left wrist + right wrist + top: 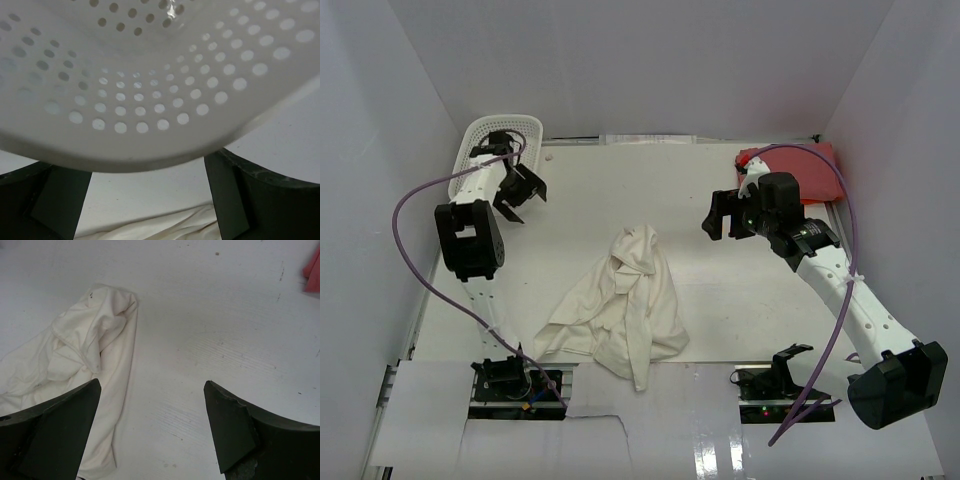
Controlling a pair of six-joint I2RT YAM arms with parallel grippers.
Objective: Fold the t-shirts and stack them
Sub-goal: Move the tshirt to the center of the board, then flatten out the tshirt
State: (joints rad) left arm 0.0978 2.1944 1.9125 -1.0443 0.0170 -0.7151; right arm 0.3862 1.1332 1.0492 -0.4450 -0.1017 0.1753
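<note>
Left gripper (523, 193) and right gripper (724, 216) both hang empty, jaws wide apart, above the counter (620, 180).
I see the cream-white t-shirt (625, 305) crumpled mid-counter toward the near edge, between my arms; I judge it needs spreading flat first. The red t-shirt (798, 163) lies flat at the far right corner, likely the stack's base. My left gripper hovers just beside the white mesh basket (470, 140).

A lab test cell: plain white walls (640, 60) box in a table (720, 300) bearing 2 robot arms (470, 240).
</note>
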